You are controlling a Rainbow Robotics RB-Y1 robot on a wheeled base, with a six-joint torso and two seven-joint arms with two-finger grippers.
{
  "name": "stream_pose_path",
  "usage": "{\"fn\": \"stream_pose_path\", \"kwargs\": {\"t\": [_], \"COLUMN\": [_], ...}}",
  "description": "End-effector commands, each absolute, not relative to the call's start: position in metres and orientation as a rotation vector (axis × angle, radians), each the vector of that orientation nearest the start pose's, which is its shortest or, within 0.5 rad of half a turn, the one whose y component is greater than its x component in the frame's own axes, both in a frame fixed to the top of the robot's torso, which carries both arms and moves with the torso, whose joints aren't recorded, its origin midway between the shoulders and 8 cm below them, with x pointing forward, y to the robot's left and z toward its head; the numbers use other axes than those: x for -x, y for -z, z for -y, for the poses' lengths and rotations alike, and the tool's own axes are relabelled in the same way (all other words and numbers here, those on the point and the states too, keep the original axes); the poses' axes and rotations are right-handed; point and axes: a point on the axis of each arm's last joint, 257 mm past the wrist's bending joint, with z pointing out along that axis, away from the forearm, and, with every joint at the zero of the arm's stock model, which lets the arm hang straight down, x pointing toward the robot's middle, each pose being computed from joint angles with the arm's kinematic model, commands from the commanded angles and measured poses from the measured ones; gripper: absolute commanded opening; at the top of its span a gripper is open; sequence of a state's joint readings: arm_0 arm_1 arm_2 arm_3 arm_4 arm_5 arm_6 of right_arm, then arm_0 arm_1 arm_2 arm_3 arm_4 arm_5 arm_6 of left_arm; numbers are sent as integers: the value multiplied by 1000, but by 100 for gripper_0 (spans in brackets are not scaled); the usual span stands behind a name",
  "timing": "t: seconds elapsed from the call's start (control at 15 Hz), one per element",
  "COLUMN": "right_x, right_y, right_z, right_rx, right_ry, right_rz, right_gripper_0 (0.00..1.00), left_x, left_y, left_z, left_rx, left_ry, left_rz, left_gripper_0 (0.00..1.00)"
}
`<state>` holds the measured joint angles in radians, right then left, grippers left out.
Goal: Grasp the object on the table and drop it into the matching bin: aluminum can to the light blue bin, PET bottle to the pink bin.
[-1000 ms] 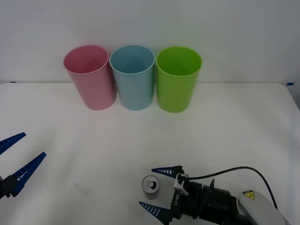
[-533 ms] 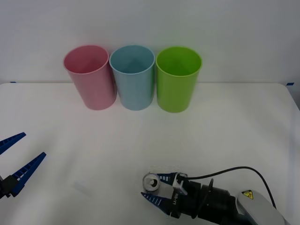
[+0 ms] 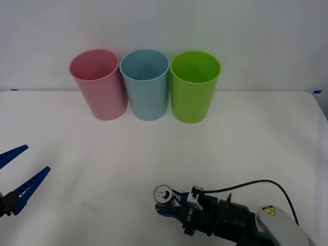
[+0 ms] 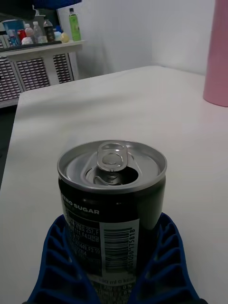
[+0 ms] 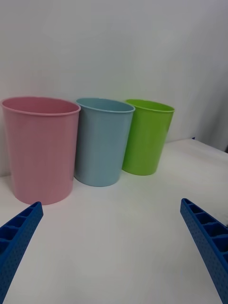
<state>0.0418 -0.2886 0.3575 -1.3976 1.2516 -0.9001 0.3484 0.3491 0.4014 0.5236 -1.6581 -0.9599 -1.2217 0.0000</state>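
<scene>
As you scan from the left, you have: left hand [image 3: 18, 177], fingers spread wide, holding nothing, high over the white worktop [image 3: 246, 143] at its near left edge; pink bin [image 3: 98, 83], light blue bin [image 3: 145, 83] and lime-green bin [image 3: 195, 85], upright in a touching row at the far side; aluminum can [image 3: 164, 197], upright near the front edge, right of centre; right hand [image 3: 171, 204], blue fingers [image 4: 161, 266] clenched on the can's dark body.

A lime-green bin [image 3: 195, 85] stands rightmost in the row — upright, open-topped.
</scene>
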Motion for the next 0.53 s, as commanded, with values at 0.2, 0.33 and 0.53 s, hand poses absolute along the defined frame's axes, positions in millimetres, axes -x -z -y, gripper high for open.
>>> {"fn": "stream_pose_path", "kwargs": {"t": [0.2,0.33,0.53], "right_x": [-353,-362,-372], "right_y": [299,283,256], "right_z": [-9,-5,1], "right_rx": [1014,976,924], "right_ry": [-825,-810,-810], "right_rz": [-1390,-1381,-1364], "right_gripper_0": [0,0,0], "left_x": [-342,-342,-342], "left_y": [169,169,169], "left_z": [-330,-330,-330], "left_rx": [-465,-465,-465], "left_ry": [567,567,567], "left_rz": [-1441,-1441,-1441], "left_gripper_0": [100,100,100]}}
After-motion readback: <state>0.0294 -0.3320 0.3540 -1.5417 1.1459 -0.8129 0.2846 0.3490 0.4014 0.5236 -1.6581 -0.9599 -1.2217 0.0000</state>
